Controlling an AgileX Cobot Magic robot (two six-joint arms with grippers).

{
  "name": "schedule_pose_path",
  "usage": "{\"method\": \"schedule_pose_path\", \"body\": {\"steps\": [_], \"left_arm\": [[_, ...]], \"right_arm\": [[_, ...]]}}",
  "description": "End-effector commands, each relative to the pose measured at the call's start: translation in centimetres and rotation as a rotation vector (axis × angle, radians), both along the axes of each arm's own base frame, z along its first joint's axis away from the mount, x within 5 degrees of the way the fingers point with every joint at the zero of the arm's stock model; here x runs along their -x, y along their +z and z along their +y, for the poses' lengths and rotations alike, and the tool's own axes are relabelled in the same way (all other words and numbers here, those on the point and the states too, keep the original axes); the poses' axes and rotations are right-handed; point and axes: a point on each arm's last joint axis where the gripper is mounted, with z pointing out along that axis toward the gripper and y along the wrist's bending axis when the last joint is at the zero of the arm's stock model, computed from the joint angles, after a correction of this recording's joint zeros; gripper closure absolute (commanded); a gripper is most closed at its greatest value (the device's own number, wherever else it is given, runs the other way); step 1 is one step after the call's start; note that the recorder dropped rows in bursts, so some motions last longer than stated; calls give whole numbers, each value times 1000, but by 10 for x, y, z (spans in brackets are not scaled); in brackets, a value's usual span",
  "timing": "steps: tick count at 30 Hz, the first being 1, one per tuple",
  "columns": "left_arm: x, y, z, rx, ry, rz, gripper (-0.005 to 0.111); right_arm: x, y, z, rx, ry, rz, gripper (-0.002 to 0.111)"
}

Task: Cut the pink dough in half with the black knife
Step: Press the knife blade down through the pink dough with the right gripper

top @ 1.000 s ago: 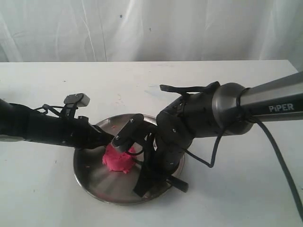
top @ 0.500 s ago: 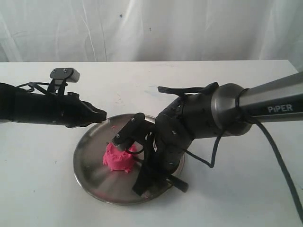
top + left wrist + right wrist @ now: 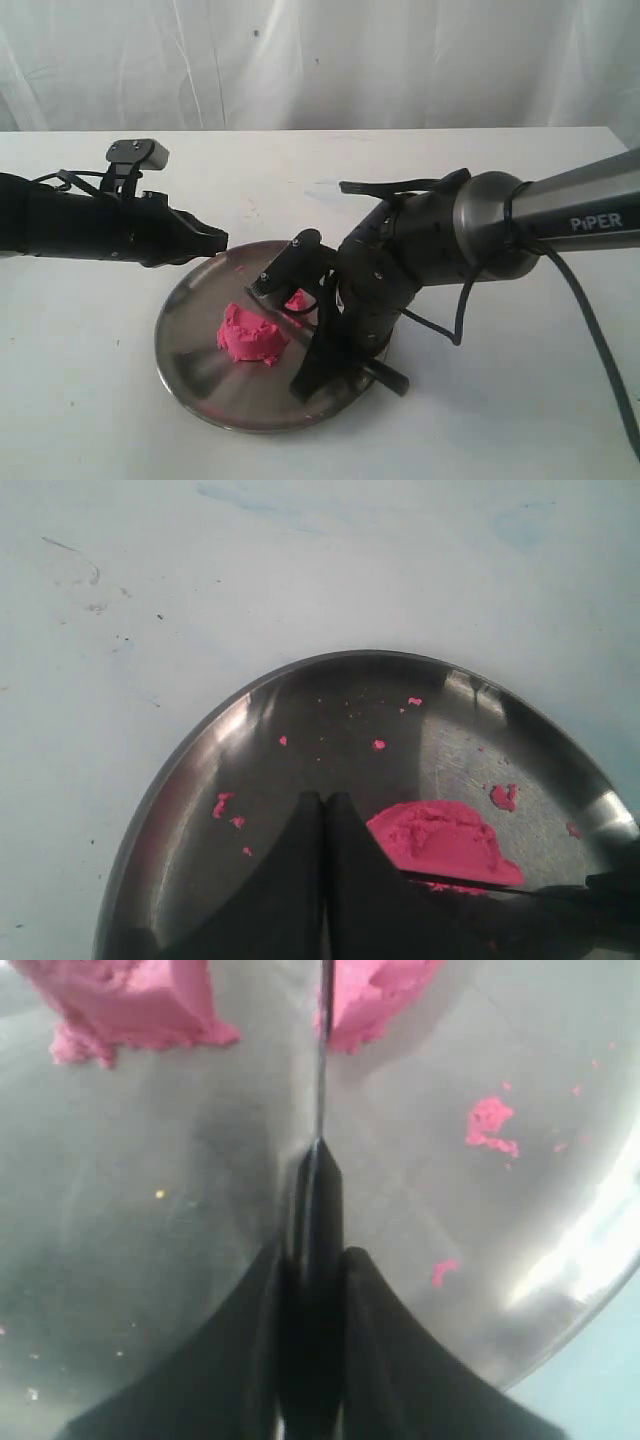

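— Nearest the camera?
— Round steel plate (image 3: 180, 372) on the white surface (image 3: 90, 420).

— On the plate?
— Pink dough (image 3: 250, 338), split into two lumps. Larger lump toward the plate's middle, smaller lump just behind it, partly hidden by the right arm. Small pink crumbs (image 3: 490, 1122) scattered over the bare metal.

— Between the lumps?
— Black knife (image 3: 320, 1185), edge down. Thin blade running through the gap, one lump on each side, seen in the right wrist view. Hard to say whether touching either lump.

— Held by?
— Right pincer (image 3: 285, 272), clenched on the knife's handle, one finger on each side, low over the plate.

— Further back?
— Left pincer (image 3: 210, 240), fingers pressed together with nothing between them. Hovering at the plate's far left rim, apart from the dough. In its own wrist view, closed tips (image 3: 322, 810) above the plate, dough just to the right of them.

— Behind everything?
— More bare white surface, then a white curtain (image 3: 320, 60).
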Motion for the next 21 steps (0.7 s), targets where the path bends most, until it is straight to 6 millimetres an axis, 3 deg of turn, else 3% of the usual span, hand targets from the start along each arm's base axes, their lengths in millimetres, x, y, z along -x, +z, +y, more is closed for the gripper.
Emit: {"method": "schedule_pose_path", "body": {"steps": [1,13,21], "left_arm": [[2,4,-1,43,-4,-5,107],[2,5,-2,66,6,13,107],[5,14,-4,114,-16,8,107]], "right_arm": [[3,-2,-1,8,-17,34,106],[21,2,14,-14,76,80,106],[10,4,12,-69,28,31,106]]}}
